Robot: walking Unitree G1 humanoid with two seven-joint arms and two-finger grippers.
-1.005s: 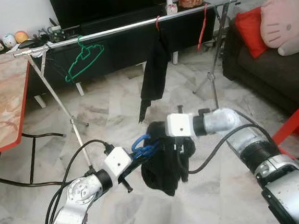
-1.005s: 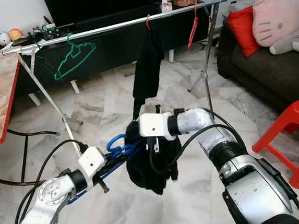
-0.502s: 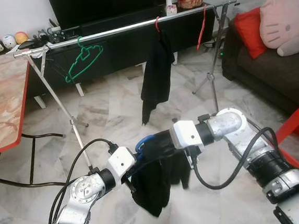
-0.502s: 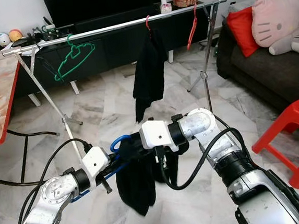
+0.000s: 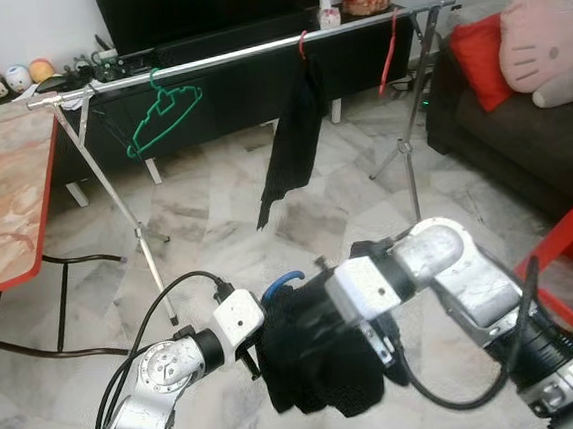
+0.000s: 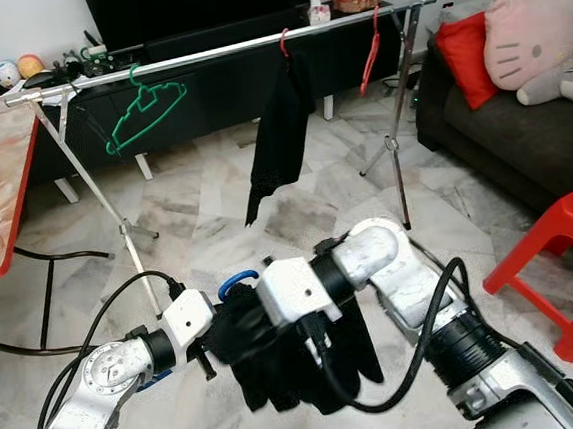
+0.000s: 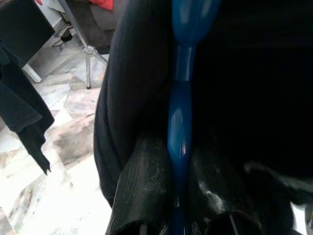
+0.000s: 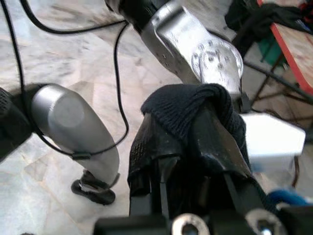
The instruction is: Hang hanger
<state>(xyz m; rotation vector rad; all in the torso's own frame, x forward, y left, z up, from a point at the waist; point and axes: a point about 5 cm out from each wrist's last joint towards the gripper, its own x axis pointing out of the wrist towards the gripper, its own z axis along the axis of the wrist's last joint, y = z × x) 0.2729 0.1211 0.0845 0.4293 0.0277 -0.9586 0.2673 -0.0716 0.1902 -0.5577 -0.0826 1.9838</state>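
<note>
The left tool (image 7: 178,196) pinches the blue plastic hanger (image 7: 182,98) low and near; the right tool (image 8: 188,147) grips the limp black knit garment (image 5: 314,358) draped on it. The hanger looks stiff and light, best held at its neck. The far silver metal rail (image 5: 223,57) has room between the green hanger (image 5: 162,110) and the hung black cloth (image 5: 295,138).

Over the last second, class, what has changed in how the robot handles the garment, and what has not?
The right gripper moved slightly up and toward the left arm, bunching the black garment it pinches. The left gripper still clamps the blue hanger. The rail and its hangers are unchanged.
</note>
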